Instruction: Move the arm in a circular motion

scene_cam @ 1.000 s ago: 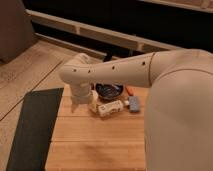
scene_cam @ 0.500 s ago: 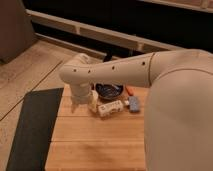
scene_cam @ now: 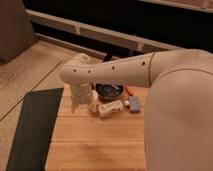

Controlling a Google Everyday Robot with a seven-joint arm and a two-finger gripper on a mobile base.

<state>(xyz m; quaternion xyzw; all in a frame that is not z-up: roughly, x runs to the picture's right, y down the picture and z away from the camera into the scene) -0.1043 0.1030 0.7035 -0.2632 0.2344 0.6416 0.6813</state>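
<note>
Unmoved arm (scene_cam: 117,70), gripper (scene_cam: 78,103) beneath its elbow

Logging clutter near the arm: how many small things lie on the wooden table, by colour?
Dark bowl: 1
White packet: 1
Blue item: 1
Orange item: 1
Cream item: 1
Total: 5
The gripper, at the end of the arm, hangs just left of them.
</note>
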